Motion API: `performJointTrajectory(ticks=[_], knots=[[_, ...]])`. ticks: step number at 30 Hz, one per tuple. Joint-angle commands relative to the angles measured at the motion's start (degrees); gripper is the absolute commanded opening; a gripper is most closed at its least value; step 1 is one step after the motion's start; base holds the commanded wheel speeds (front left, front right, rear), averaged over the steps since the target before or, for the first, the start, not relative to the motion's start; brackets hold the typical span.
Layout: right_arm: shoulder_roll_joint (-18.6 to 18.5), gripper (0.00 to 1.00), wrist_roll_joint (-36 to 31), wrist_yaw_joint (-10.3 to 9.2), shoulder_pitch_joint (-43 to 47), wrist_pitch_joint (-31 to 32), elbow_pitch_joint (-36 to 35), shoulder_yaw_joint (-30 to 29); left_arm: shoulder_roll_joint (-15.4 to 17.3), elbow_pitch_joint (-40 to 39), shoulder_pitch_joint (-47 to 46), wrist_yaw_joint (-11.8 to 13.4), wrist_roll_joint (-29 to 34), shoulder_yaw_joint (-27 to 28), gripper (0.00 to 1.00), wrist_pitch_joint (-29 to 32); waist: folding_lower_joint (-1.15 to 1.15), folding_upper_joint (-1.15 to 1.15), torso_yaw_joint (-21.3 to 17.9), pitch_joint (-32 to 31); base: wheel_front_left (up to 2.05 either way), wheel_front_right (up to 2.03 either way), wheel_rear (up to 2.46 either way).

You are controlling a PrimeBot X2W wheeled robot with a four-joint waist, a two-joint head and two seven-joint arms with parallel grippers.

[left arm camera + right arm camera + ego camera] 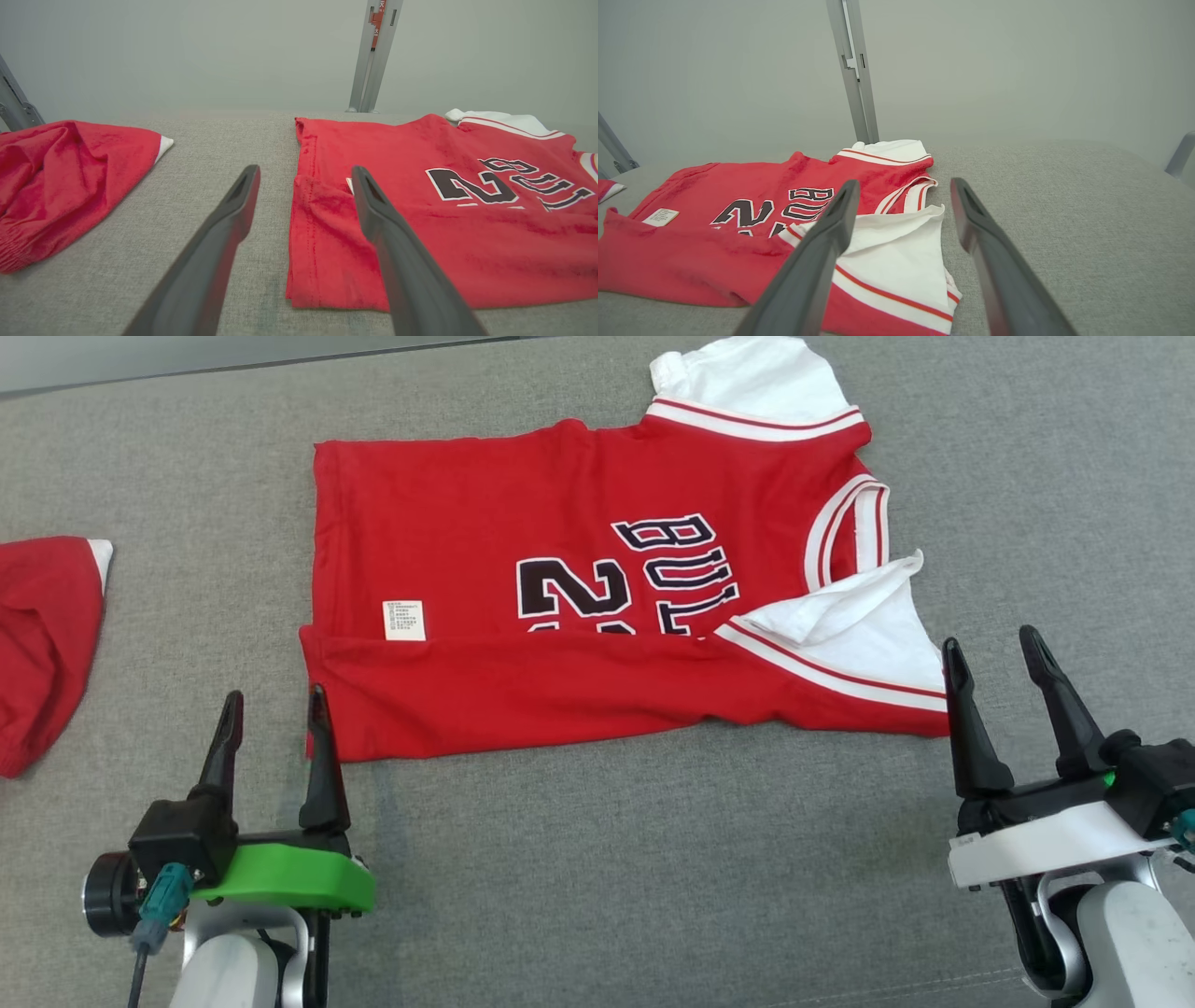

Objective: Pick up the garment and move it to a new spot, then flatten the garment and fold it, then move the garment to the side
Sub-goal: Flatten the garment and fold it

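While the red basketball jersey (597, 569) lies spread across the middle of the grey fabric surface (597, 877), nothing is held by either gripper. The jersey is laid sideways, hem to the left and neck opening to the right. Its near long edge is doubled over the front in a strip, so that the lower part of the dark number and lettering (635, 579) is covered. A small white label (403, 620) is seen just above that fold, toward the left end. One white sleeve (747, 378) is spread at the far right corner; the other white sleeve (868, 635) is laid across the near right end, its tip reaching over the neck trim.

The left gripper (275, 693) is held at the near left, its two dark fingers (224, 747) spread wide with nothing between them. One fingertip is seen right at the jersey's near left corner, though whether cloth is touched cannot be told. The right gripper (990, 637) is held at the near right — likewise wide open and empty — just beside the edge of the near sleeve.

A second red garment (42, 644) with white trim is bunched at the left edge of the surface, well apart from the jersey. Beyond the far edge an upright grey metal post (373, 56) is seen against a pale wall (187, 56).
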Motion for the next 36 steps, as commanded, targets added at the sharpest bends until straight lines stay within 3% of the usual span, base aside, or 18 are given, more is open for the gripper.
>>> performJointTrajectory(ticks=[1,10,16,17,18,19,20,27,36], knots=[[-0.5,1.0,0.3,-0.06,0.7,0.5,0.9,-0.2,0.2,0.9,-0.4,-0.6,-0.6,-0.1,1.0,0.7,0.0,0.0,0.2,0.4,0.0,0.0,0.0],[-1.8,1.0,1.9,-0.06,-3.1,0.8,13.6,-0.1,-0.1,11.9,-5.8,-3.9,-4.6,-0.3,1.0,3.9,0.0,0.0,1.2,4.1,0.0,0.0,0.0],[-2.0,1.0,4.0,-0.06,-7.9,0.2,21.9,3.0,-0.6,18.3,-8.4,-7.0,-8.0,-1.2,0.97,8.2,0.0,0.0,1.3,5.2,0.0,0.0,0.0],[-2.1,0.8,4.8,-0.06,-8.5,0.6,23.3,3.7,-0.8,19.3,-8.5,-7.7,-8.8,-1.4,0.16,9.2,0.0,0.0,1.4,5.3,0.0,0.0,0.0],[-2.2,0.42,5.4,-0.06,-9.0,0.5,24.0,4.3,-0.7,19.9,-8.6,-8.1,-8.9,-1.8,0.0,9.9,0.0,0.0,1.4,5.3,0.0,0.0,0.0],[-2.4,0.25,5.7,-0.06,-9.4,0.4,24.6,4.8,-0.8,20.3,-8.8,-8.4,-9.2,-2.1,0.0,10.0,0.0,0.0,1.5,5.2,0.0,0.0,0.0],[-2.4,0.0,6.7,-0.06,-9.7,0.3,25.3,5.5,-0.9,20.6,-8.8,-8.7,-9.7,-2.2,0.0,10.0,0.0,0.0,1.5,5.2,0.0,0.0,0.0],[-4.0,0.0,9.3,-0.08,-7.5,-1.0,23.0,6.0,0.6,17.4,-5.8,-7.8,-10.1,-1.6,0.0,9.9,0.0,0.0,1.7,3.5,0.0,0.0,0.0],[-4.2,0.0,10.4,-0.08,4.9,1.1,13.7,3.1,3.8,4.4,5.0,-4.9,-10.5,-1.4,0.0,16.3,0.0,0.0,1.7,-1.6,0.0,0.0,0.0]])
